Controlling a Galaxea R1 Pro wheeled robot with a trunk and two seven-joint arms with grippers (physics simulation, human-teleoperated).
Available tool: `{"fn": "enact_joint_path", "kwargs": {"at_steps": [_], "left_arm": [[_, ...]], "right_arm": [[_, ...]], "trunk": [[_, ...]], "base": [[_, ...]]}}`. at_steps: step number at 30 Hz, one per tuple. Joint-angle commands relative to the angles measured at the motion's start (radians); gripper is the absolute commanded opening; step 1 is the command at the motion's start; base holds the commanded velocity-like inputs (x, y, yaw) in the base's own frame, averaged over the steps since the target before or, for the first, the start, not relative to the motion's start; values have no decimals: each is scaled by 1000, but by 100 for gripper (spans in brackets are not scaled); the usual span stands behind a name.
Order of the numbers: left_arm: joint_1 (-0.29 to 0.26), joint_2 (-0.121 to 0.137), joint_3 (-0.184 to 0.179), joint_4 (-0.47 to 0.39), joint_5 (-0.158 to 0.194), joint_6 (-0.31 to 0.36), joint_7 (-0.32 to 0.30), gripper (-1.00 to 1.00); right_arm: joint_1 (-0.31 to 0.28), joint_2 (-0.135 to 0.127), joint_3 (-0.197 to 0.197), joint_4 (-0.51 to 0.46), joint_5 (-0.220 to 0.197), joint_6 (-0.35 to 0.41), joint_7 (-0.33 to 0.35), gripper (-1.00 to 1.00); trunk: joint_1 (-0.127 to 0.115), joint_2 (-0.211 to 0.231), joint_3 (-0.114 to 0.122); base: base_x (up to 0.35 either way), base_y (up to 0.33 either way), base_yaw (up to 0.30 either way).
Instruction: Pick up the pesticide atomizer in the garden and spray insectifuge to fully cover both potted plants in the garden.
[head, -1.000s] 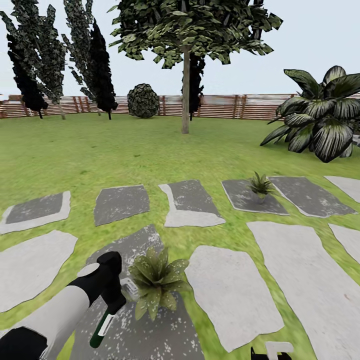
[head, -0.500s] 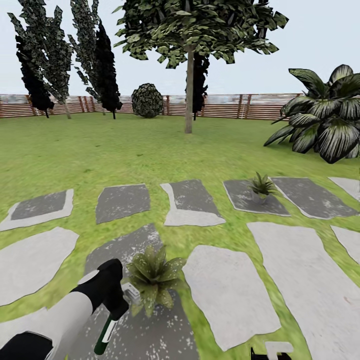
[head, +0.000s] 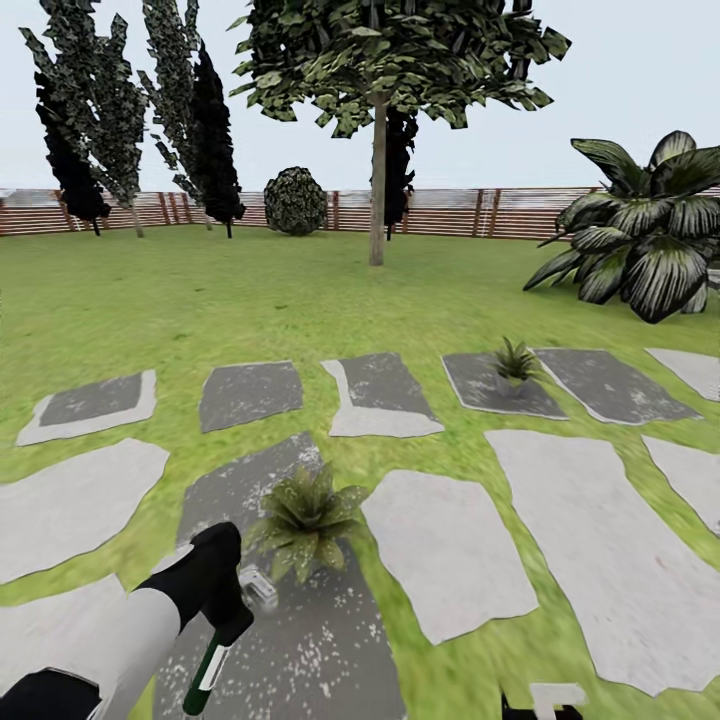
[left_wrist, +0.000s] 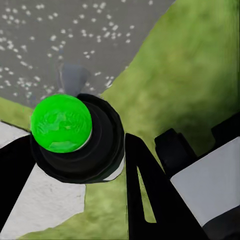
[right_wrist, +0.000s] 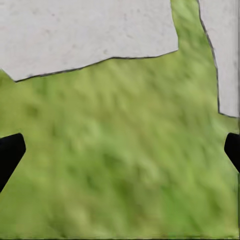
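The garden (head: 300, 300) consists of a green lawn crossed by grey stepping slabs (head: 445, 550), closed at the back by a brown slat fence (head: 430, 212) with dark trees (head: 378, 70) in front of it. Two potted plants stand on the slabs: the near potted plant (head: 305, 517) sits just beside the left arm, and the far potted plant (head: 515, 362) stands well apart, toward the right, near a large white-striped plant (head: 645, 235). The left gripper (head: 232, 612) is pinched on the pesticide atomizer (head: 210, 665), which hangs below the gripper, tilted, over a dark slab close to the near plant. In the left wrist view the atomizer (left_wrist: 75, 137) appears end-on as a dark round body with a bright green cap, held between the black fingers (left_wrist: 147, 195). The right gripper (right_wrist: 120, 145) is spread apart over bare grass, with only the tips of its fingers visible at the frame edges. By judgement, the atomizer is light, rigid and smooth-sided, so it may rotate or slip in a loose pinch. The hold should stay on the cylindrical body, clear of the nozzle end, with steady pressure. Which end carries the nozzle cannot be told here.
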Motion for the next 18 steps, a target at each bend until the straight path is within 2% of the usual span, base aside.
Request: {"fn": "enact_joint_path", "kwargs": {"at_steps": [1,2,4,5,6,7,8,9,10,11,13,16,17,18], "left_arm": [[10,0,-4,-2,-7,-41,-9,-100],[25,0,0,-1,6,-130,-6,-100],[43,1,41,-1,59,-241,7,-100],[59,2,71,0,95,-338,42,-100],[91,2,97,0,129,-467,98,-100],[104,2,103,0,138,-513,116,-100],[123,2,108,0,151,-578,137,-100],[140,2,111,0,172,-640,152,-100],[155,2,118,6,217,-715,167,-100],[167,1,121,77,290,-848,211,-100],[169,1,122,175,314,-947,269,-100],[170,2,123,203,317,-965,281,-100],[171,2,124,204,318,-968,282,-100],[171,2,124,207,320,-996,282,-100]], "right_arm": [[-1,0,-8,1,11,-2,-3,100],[-1,-1,-8,1,11,-2,-2,100],[-1,-1,-7,0,13,-2,1,100],[-1,-1,-6,-1,13,-2,2,100],[-1,0,-2,-3,14,-2,3,100],[-1,0,6,-4,14,-2,4,100],[-1,0,37,-5,16,-2,4,100],[-1,1,88,-7,23,-2,12,100],[-2,1,157,-13,33,-2,44,100],[-2,-6,225,-95,40,0,215,100],[-2,-18,239,-199,43,1,481,100],[-2,-19,244,-271,53,2,611,100],[-2,-18,245,-278,63,2,636,100],[-2,-18,246,-289,93,2,684,100]], "trunk": [[-1,0,-1],[-1,0,-1],[-1,0,-1],[-1,0,-1],[-1,0,-1],[-1,0,-1],[-1,0,-1],[-1,0,-1],[-1,0,-1],[-1,0,-1],[-1,0,-1],[-1,0,-1],[-1,0,-1],[-1,0,-1]], "base": [[-315,0,0],[-315,0,0],[-315,0,0],[-315,0,0],[-315,0,0],[-315,0,0],[-315,0,0],[-315,0,0],[-313,0,0],[-263,0,0],[-152,0,0],[-28,0,0],[-8,0,0],[-3,0,0]]}}
